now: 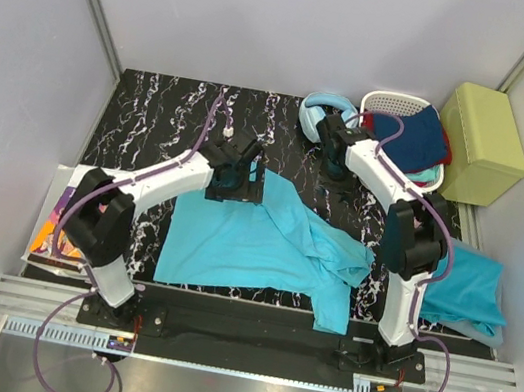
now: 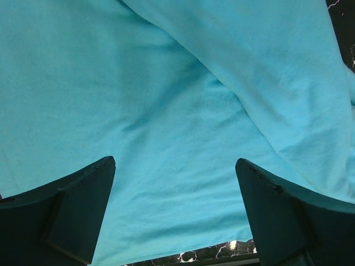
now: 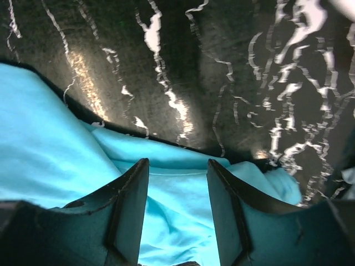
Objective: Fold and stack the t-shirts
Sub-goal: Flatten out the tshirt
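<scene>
One turquoise t-shirt [image 1: 253,245] lies spread and wrinkled on the black marbled table [image 1: 164,118]. Folded t-shirts lie stacked at the table's right edge. My left gripper [image 1: 237,180] hovers over the spread shirt's far left corner. In the left wrist view this gripper [image 2: 175,160] stands wide open with flat cloth [image 2: 183,83] under it and the shirt's edge low in the frame. My right gripper [image 1: 336,168] is at the shirt's far right part. In the right wrist view it [image 3: 177,162] is open, with folds of cloth [image 3: 55,160] below and between its fingers, none pinched.
A white basket [image 1: 396,104] holding dark blue and red clothes stands at the back right, beside pale blue headphones [image 1: 315,114] and a yellow-green box [image 1: 484,144]. A printed paper [image 1: 59,221] lies at the left table edge. Grey walls enclose three sides.
</scene>
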`<action>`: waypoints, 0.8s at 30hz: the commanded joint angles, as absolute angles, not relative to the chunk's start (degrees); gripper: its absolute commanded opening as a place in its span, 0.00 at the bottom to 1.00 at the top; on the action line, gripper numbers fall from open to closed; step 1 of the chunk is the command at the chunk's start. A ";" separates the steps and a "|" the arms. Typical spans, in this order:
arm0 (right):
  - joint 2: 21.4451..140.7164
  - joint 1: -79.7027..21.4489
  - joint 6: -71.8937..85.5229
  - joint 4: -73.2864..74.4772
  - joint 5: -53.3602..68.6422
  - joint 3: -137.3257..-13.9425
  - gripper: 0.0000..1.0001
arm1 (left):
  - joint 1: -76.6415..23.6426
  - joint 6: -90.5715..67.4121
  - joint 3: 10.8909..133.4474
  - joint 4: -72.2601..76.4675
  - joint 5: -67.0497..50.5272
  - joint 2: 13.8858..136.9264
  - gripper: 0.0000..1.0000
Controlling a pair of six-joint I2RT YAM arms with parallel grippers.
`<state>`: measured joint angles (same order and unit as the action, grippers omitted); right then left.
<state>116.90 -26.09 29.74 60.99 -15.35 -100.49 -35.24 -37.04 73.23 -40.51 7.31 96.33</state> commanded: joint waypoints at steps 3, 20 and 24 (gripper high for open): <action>112.00 -26.45 28.91 53.01 -8.18 -93.53 0.52 | -35.07 -37.62 78.30 -39.90 11.33 101.24 0.96; 99.58 -26.98 30.15 50.27 -6.24 -88.42 0.51 | -18.38 -36.21 111.72 -52.21 17.93 121.38 0.94; 99.58 -26.89 30.15 50.45 -6.77 -89.21 0.51 | -15.82 -36.82 108.20 -51.59 16.62 121.99 0.93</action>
<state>100.57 -26.30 29.82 50.78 -7.31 -87.81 -17.61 -36.91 110.21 -49.74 15.94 121.05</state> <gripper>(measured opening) 0.516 0.937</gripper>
